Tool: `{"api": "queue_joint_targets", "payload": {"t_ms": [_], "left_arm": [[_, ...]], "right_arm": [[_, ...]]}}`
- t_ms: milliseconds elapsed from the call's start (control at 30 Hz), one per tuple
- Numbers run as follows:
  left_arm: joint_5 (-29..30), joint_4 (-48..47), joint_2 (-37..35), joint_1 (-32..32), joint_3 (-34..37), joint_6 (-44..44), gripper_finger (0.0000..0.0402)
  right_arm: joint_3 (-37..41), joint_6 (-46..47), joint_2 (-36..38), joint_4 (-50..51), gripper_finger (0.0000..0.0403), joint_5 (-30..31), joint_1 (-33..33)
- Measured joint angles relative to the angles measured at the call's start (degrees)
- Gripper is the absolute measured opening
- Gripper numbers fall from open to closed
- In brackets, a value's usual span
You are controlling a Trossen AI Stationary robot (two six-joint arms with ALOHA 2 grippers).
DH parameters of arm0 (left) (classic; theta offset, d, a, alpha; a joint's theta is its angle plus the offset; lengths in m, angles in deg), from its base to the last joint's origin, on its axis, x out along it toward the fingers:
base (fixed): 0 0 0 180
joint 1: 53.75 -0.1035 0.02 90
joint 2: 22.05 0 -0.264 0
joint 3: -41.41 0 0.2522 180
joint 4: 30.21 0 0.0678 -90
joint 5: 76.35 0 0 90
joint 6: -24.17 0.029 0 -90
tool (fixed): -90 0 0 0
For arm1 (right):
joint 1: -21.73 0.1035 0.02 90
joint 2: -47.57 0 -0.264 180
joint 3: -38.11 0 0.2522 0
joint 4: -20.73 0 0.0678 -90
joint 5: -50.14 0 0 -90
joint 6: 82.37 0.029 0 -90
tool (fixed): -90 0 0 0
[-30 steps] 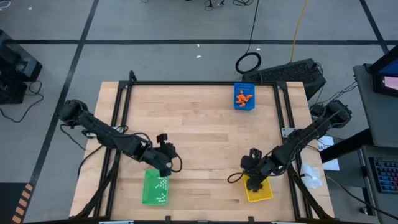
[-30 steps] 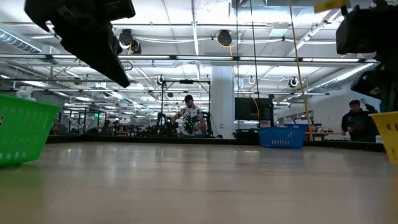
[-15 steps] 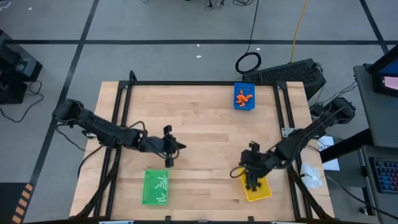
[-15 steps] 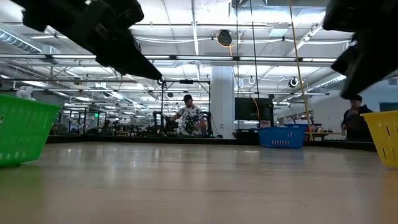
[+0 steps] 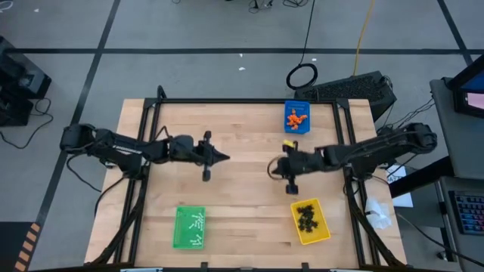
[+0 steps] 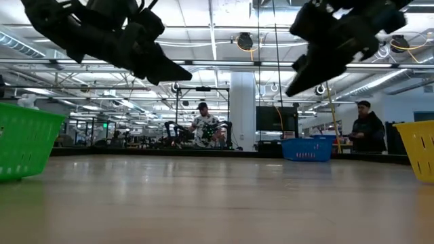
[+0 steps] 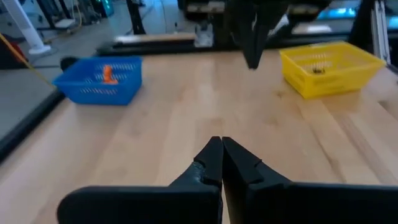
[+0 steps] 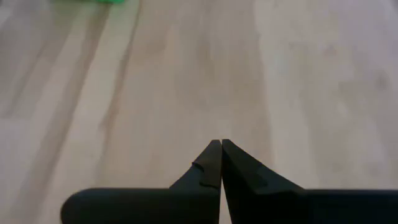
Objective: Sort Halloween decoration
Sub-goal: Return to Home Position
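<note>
The Halloween decoration lies sorted in three trays. Orange lumps (image 5: 296, 118) are in the blue tray (image 5: 287, 127) at the far edge. White bone-like sticks (image 5: 196, 224) are in the green tray (image 5: 180, 237) at the near left. Black spider-like shapes (image 5: 306, 216) are in the yellow tray (image 5: 318, 236) at the near right. My left gripper (image 5: 225, 157) and my right gripper (image 5: 271, 168) hang shut and empty above the middle of the table. Their tips point at each other a short way apart, well clear of the wood (image 6: 188, 70) (image 6: 288, 93).
Bare wood (image 5: 242, 204) lies between the trays and under both grippers. A black frame (image 5: 227, 101) runs along the table's far edge and sides. People stand in the room beyond the table (image 6: 207, 129) (image 6: 366, 132).
My left gripper has swung from over the green tray toward the far edge and the table's middle, tipping up toward level. My right gripper has risen from over the yellow tray and gone toward the table's middle and left. Both stayed shut.
</note>
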Motion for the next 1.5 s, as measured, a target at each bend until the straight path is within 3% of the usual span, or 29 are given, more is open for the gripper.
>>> {"api": "queue_joint_targets", "payload": {"t_ms": [267,500,700,933,1100,1500], "left_arm": [[-9.96,2.5,0.0,-10.41,-0.02,2.66,0.0001],[-13.01,7.75,0.0,-15.38,2.02,2.98,0.0001],[-13.33,11.25,-2.97,-17.62,7.09,2.8,0.0002],[-13.38,11.37,-12.56,-20.38,12.29,1.81,0.0002],[-13.75,11.08,-18.63,-21.57,16.33,1.25,0.0002],[-11.55,10.88,-31.45,-22.71,23.06,-0.23,0.0002]], "right_arm": [[0.0,-12.58,0.0,-7.61,0.0,-9.94,-13.34],[4.36,-15.47,0.52,-17.58,0.0,-16.86,-22.42],[11.22,-15.69,5.02,-24.15,0.0,-16.9,-24.72],[22.43,-14.19,17.86,-32.2,0.0,-16.81,-26.45],[27.86,-13.05,27.65,-32.08,0.0,-16.12,-27.67],[35.96,-11.12,43.29,-32.13,0.0,-2.82,-28.13]]}}
